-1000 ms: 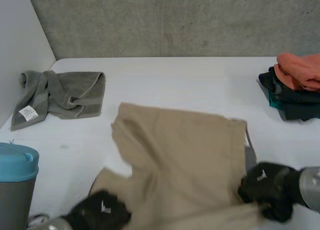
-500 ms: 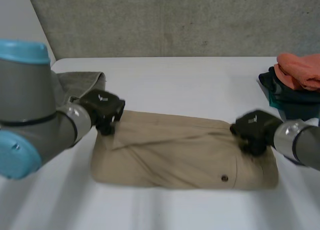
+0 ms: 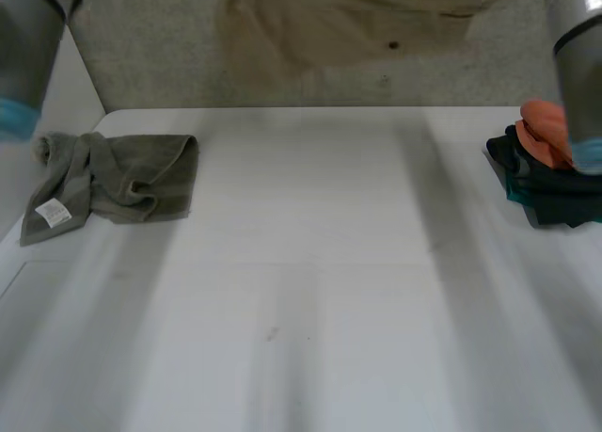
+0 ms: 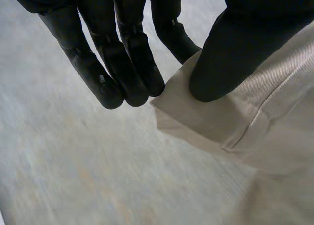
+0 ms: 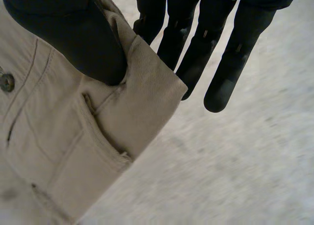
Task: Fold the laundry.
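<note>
The beige trousers [image 3: 357, 18] hang high above the white table [image 3: 301, 300], spread between my two raised arms. In the left wrist view my left hand [image 4: 216, 58] pinches a hemmed corner of the trousers [image 4: 245, 132] between thumb and fingers [image 4: 122, 68]. Seen from the right wrist, my right hand [image 5: 73, 38] pinches the waistband corner of the trousers [image 5: 98, 127] under its thumb, beside a pocket and a button [image 5: 7, 82]; its other fingers [image 5: 216, 53] hang straight past the cloth edge.
A crumpled grey towel [image 3: 122, 178] with a white label lies at the table's far left. A stack of folded dark clothes [image 3: 550, 192] topped by an orange piece [image 3: 555, 131] sits at the far right. A concrete wall stands behind the table.
Half a second ago the trousers lay flat on the table under both hands. Both arms have since risen and lifted them high off the table.
</note>
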Action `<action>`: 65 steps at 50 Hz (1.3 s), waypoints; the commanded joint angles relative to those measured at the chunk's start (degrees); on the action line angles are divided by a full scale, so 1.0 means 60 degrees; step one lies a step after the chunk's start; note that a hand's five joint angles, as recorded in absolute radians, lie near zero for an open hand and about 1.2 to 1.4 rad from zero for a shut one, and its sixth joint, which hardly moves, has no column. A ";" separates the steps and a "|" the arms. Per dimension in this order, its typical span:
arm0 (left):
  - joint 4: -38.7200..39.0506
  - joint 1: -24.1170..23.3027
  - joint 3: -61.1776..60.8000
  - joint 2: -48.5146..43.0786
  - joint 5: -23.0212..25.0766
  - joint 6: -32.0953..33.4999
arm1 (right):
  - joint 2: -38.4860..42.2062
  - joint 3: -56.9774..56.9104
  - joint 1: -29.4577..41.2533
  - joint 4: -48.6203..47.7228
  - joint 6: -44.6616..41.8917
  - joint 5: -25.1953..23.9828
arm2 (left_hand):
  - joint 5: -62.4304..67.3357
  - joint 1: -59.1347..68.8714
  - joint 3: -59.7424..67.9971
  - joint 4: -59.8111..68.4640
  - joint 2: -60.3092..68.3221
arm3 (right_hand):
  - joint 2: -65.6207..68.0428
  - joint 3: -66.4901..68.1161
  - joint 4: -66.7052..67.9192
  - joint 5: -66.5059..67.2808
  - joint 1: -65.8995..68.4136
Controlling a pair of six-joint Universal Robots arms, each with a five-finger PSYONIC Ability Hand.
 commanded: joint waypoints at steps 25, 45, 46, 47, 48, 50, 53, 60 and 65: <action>-0.1008 -0.0791 -0.8742 -0.0138 0.0119 0.1176 | 0.2084 0.4514 -0.0336 0.3272 -0.2346 -0.1599 | 0.2186 0.2273 0.1990 0.1919 0.1880 | 0.2122 0.1967 0.1891 0.1813 0.2939; -0.4252 -0.0939 -0.8847 0.1827 0.0310 0.2523 | 0.0398 0.5656 -0.0526 0.7981 -0.4808 -0.1365 | -0.9481 -0.9394 -0.9676 -0.9747 -0.9787 | 0.2122 0.1967 0.1891 0.1813 0.2939; -0.3986 -0.0909 -0.8714 0.1813 0.0310 0.2597 | 0.0383 0.5686 -0.0526 0.7818 -0.4778 -0.1336 | -0.9481 -0.9394 -0.9676 -0.9747 -0.9787 | 0.2122 0.1967 0.1891 0.1813 0.2939; -0.3694 -0.0880 -0.8568 0.1784 0.0310 0.2627 | 0.0383 0.5715 -0.0512 0.7671 -0.4735 -0.1321 | -0.9481 -0.9394 -0.9676 -0.9747 -0.9787 | 0.2122 0.1967 0.1891 0.1813 0.2939; -0.3401 -0.0836 -0.8407 0.1725 0.0324 0.2642 | 0.0383 0.5744 -0.0526 0.7554 -0.4691 -0.1321 | -0.9481 -0.9394 -0.9676 -0.9747 -0.9787 | 0.2122 0.1967 0.1891 0.1813 0.2939; -0.2463 -0.0690 -0.7865 0.1302 0.0353 0.2715 | 0.0383 0.5818 -0.0526 0.7275 -0.4530 -0.1350 | -0.9481 -0.9394 -0.9676 -0.9747 -0.9787 | 0.2122 0.1967 0.1891 0.1813 0.2939; -0.1527 -0.0514 -0.6829 0.0309 0.0485 0.2788 | 0.0397 0.5920 -0.0526 0.6997 -0.4296 -0.1350 | -0.9481 -0.9394 -0.9676 -0.9747 -0.9787 | 0.2122 0.1967 0.1891 0.1813 0.2939; -0.1405 -0.0323 -0.4030 -0.2154 0.1056 0.2906 | 0.0456 0.6081 -0.0541 0.6528 -0.4017 -0.1350 | -0.6505 -0.6419 -0.6701 -0.6772 -0.6811 | 0.2122 0.1967 0.1891 0.1813 0.2939; -0.1873 -0.0104 -0.1571 -0.4187 0.2079 0.2847 | 0.0573 0.6242 -0.0541 0.6089 -0.3973 -0.1336 | -0.6110 -0.6024 -0.6306 -0.6377 -0.6416 | 0.2122 0.1967 0.1891 0.1813 0.2939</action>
